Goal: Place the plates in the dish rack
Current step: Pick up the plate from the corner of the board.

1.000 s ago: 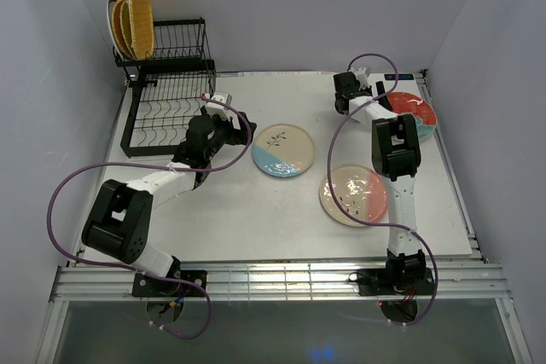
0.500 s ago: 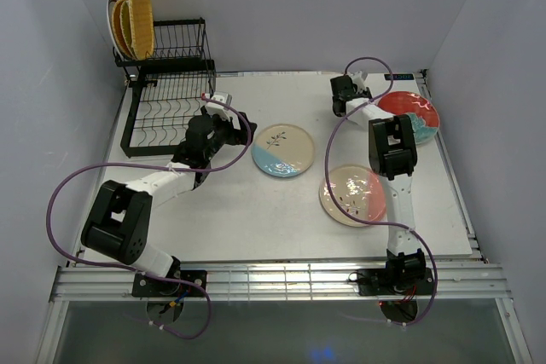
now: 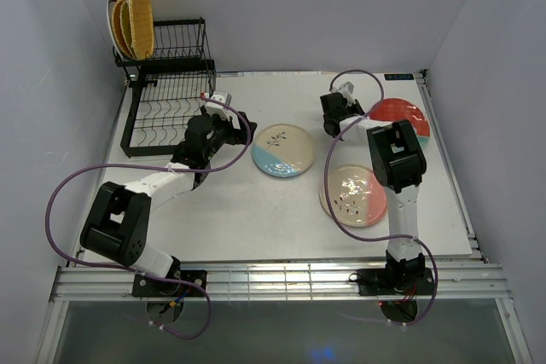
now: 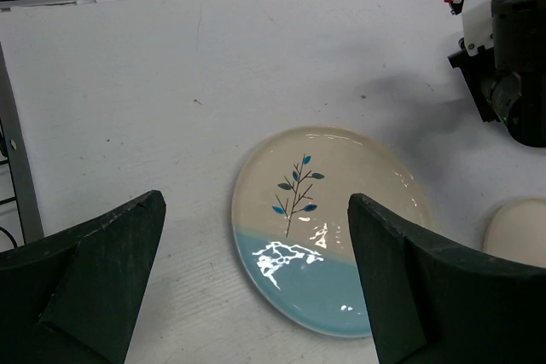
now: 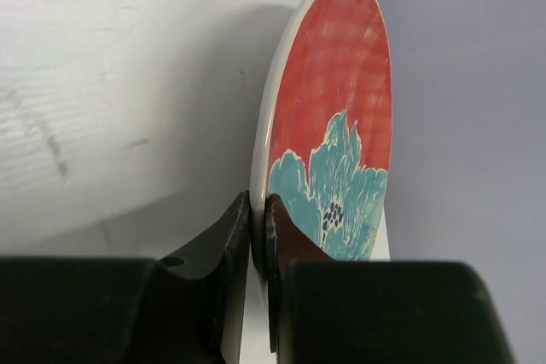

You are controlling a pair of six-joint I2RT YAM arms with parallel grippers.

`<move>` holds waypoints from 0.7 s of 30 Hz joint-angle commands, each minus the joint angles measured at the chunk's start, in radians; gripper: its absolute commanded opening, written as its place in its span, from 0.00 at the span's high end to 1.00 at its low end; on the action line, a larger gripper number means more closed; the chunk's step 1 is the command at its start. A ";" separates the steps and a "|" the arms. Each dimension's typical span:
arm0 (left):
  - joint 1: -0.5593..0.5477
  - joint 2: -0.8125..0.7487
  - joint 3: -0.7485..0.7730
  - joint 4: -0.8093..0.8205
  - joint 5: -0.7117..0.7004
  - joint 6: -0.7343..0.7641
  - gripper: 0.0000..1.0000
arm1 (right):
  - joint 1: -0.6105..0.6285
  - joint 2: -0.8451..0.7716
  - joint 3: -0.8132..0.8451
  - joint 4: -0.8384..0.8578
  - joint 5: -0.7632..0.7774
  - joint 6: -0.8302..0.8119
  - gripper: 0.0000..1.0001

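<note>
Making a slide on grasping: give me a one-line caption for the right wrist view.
Right gripper pinching the rim of the red-teal floral plate, with the white table behind.

The floral plate (image 5: 341,125) is red with a teal flower and a pale rim. The cream-blue plate (image 4: 328,228) carries a blue sprig over a light-blue band. Upper left, the woven plates (image 3: 136,19) are orange-yellow, the dish rack (image 3: 171,66) black.

Under me, a white table (image 3: 256,219), matte and lightly scuffed, soft even light across it. Plain pale lavender-grey walls box me in: back wall (image 3: 281,6), left wall (image 3: 43,125), right wall (image 3: 503,83). At the near edge, ribbed aluminium rails (image 3: 281,277), something dark and glassy below them.
</note>
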 commanded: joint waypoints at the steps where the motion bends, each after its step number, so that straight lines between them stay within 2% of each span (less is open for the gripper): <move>1: -0.005 -0.044 -0.005 0.003 0.020 -0.008 0.02 | 0.048 -0.140 -0.086 0.234 -0.032 0.007 0.92; 9: -0.005 -0.046 -0.008 0.003 0.071 -0.016 0.02 | 0.088 -0.449 -0.286 0.221 -0.281 0.211 0.92; 15: -0.003 -0.037 -0.003 0.003 0.074 -0.017 0.02 | 0.161 -0.633 -0.430 0.298 -0.382 0.176 0.92; 21: -0.003 -0.051 -0.006 0.003 0.066 -0.017 0.02 | 0.212 -0.724 -0.495 0.344 -0.439 0.167 0.92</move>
